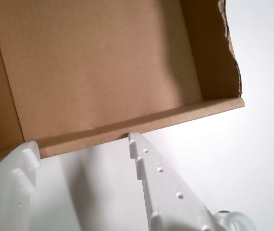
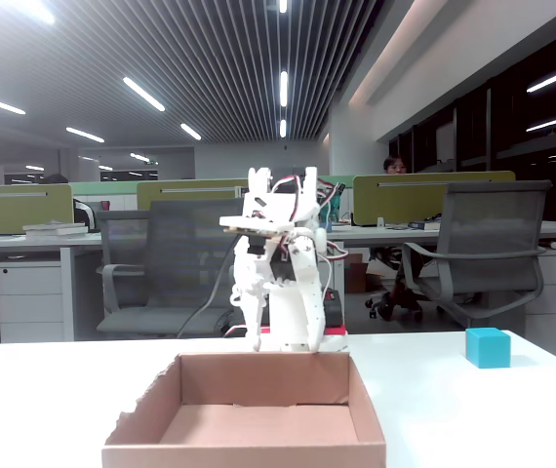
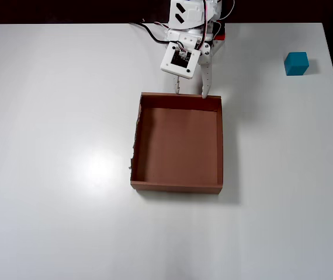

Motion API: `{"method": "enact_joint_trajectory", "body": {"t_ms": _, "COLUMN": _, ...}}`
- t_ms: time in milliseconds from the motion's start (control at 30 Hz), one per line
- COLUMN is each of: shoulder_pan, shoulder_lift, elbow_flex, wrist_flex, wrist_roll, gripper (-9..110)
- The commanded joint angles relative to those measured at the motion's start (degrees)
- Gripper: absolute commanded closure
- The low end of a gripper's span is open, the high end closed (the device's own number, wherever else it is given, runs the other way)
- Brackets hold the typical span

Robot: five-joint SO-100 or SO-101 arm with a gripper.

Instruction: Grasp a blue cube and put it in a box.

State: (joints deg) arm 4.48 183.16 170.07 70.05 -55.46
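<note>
**Cube not yet picked up**

The blue cube (image 3: pixel 296 63) sat on the table (image 3: pixel 55 146), well apart from the box (image 3: pixel 220 146), which was empty. The gripper (image 3: pixel 191 91) hung spread and empty just beside the box's near wall. Grasping and placing both remained.

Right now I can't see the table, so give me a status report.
Pincer open, empty, at the box wall nearest the arm. Blue cube untouched, off to the right in the overhead view. Box empty. Nothing between pincer and cube.
</note>
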Motion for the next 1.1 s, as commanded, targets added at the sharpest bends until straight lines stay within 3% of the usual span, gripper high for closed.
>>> {"method": "enact_joint_trajectory", "body": {"t_ms": 0, "shoulder_pan": -0.97, "shoulder_lift": -0.70, "elbow_flex": 0.18, "wrist_flex": 0.97, "wrist_roll": 0.09, "gripper": 77}}
{"method": "enact_joint_trajectory", "body": {"t_ms": 633, "shoulder_pan": -3.78, "shoulder_lift": -0.70, "elbow_flex": 0.09, "wrist_flex": -0.09, "wrist_roll": 0.35, "gripper": 77}}
{"method": "enact_joint_trajectory", "body": {"t_ms": 767, "shoulder_pan": -9.32, "shoulder_lift": -6.06, "elbow_flex": -3.78, "wrist_flex": -5.36, "wrist_roll": 0.26, "gripper": 77}}
{"method": "enact_joint_trajectory", "body": {"t_ms": 1067, "shoulder_pan": -25.05, "shoulder_lift": -27.42, "elbow_flex": -27.95, "wrist_flex": -3.60, "wrist_roll": -1.14, "gripper": 74}}
